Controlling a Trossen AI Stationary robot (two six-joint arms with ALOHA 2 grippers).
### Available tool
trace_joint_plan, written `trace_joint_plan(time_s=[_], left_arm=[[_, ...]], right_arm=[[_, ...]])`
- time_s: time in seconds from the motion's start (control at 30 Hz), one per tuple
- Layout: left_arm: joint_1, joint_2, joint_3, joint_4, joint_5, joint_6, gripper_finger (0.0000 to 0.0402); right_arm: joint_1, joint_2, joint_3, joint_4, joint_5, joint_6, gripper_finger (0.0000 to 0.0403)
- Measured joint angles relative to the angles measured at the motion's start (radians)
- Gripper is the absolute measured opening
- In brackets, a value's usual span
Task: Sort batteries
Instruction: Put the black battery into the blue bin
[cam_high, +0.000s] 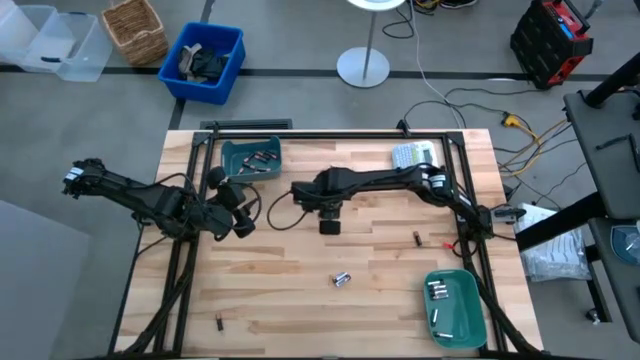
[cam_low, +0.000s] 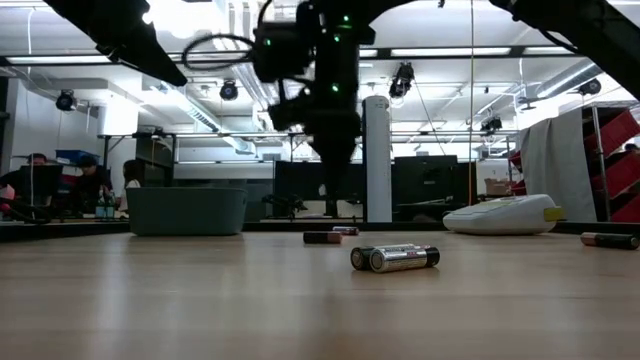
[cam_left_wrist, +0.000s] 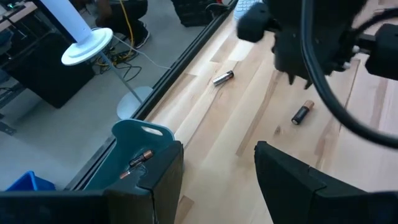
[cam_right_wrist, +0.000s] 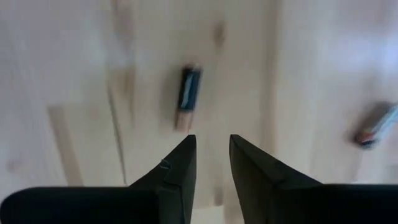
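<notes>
Fingers (cam_right_wrist: 186, 163) of right gripper (cam_right_wrist: 211, 142) — seemingly just short of dark battery (cam_right_wrist: 188, 96).

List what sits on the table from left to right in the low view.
Grey-green bin → dark battery → pair of silvery batteries → label maker → coppery battery at the far right.

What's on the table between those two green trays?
In the high view, between the far green tray and the near green tray: the right gripper and a silvery battery pair.
</notes>
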Motion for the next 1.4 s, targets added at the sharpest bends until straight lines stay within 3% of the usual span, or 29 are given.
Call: trace_joint_plan(time_s=[0.37, 0.67, 1.0, 1.4], left_arm=[[0.000, 0.000, 0.000, -0.002, 0.026, 0.000, 0.0178], [0.000, 0.000, -0.002, 0.000, 0.026, 0.000, 0.0178], [0.000, 0.000, -0.002, 0.007, 0.026, 0.000, 0.0178], [0.000, 0.000, -0.002, 0.007, 0.026, 0.000, 0.0178]], right_arm=[[0.005, -0.068, -0.210, 0.177, -0.071, -0.076, 0.0120], [0.007, -0.170, -0.444, 0.504, -0.068, -0.042, 0.0161], [-0.011, -0.167, -0.517, 0.591, -0.041, 0.015, 0.0192], [-0.050, -0.167, -0.553, 0.627, -0.010, 0.013, 0.0189]])
